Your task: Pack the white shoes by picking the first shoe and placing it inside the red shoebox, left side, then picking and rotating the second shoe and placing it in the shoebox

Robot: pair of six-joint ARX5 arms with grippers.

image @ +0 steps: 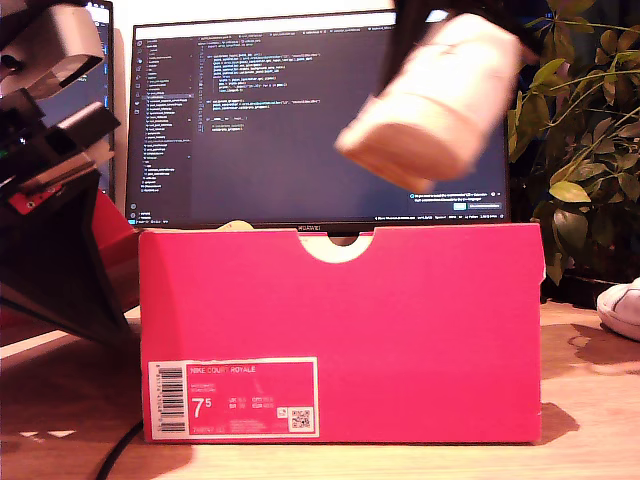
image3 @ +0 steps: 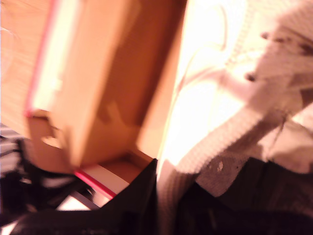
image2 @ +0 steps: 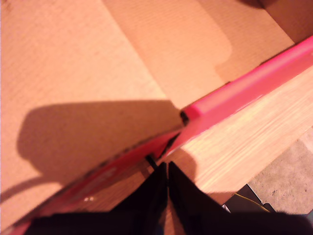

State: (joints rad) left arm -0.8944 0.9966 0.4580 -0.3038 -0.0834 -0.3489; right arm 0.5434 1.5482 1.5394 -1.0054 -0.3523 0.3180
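Note:
The red shoebox (image: 340,330) stands open on the wooden table, label facing the exterior camera. One white shoe (image: 430,100) hangs blurred in the air above the box toward the exterior view's right. My second gripper (image3: 157,196) is shut on that shoe (image3: 215,112) at its collar, with the box's brown inside (image3: 98,88) below. The other white shoe (image: 622,305) lies on the table at the exterior view's right edge. My first gripper (image2: 167,174) is shut on nothing, just outside the box's red rim (image2: 244,90).
A dark monitor (image: 300,120) stands behind the box. A leafy plant (image: 585,150) fills the exterior view's right side. A black arm (image: 50,230) stands at the exterior view's left, with a cable (image: 120,450) on the table (image: 590,420).

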